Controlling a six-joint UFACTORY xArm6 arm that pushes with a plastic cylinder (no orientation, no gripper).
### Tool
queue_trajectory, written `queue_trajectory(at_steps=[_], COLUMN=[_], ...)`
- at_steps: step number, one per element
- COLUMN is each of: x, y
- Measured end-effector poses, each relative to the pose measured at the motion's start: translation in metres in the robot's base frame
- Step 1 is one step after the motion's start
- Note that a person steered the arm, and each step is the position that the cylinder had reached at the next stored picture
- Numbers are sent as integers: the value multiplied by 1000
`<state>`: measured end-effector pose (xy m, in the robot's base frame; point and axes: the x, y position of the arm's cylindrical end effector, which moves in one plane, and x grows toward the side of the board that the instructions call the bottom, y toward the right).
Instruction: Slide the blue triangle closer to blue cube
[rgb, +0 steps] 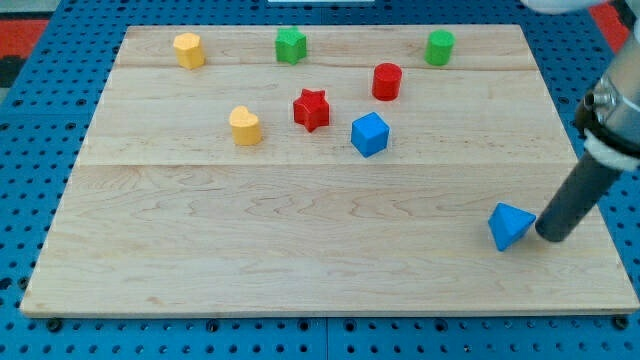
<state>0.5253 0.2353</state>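
Note:
The blue triangle (510, 225) lies near the board's lower right corner. The blue cube (369, 134) sits near the middle of the board, up and to the view's left of the triangle. My tip (553, 235) is at the triangle's right side, touching it or almost touching it. The dark rod rises from the tip toward the view's upper right.
A red star (311, 109) and a red cylinder (387, 81) sit close to the blue cube. A yellow heart (245, 126), a yellow block (189, 49), a green star-like block (291, 45) and a green cylinder (439, 47) lie toward the top. The wooden board (300, 250) rests on a blue pegboard.

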Motion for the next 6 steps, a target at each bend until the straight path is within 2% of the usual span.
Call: queue_trajectory(at_steps=[1, 2, 3, 4, 6], x=[0, 36, 57, 15, -73], y=[21, 22, -15, -45, -69])
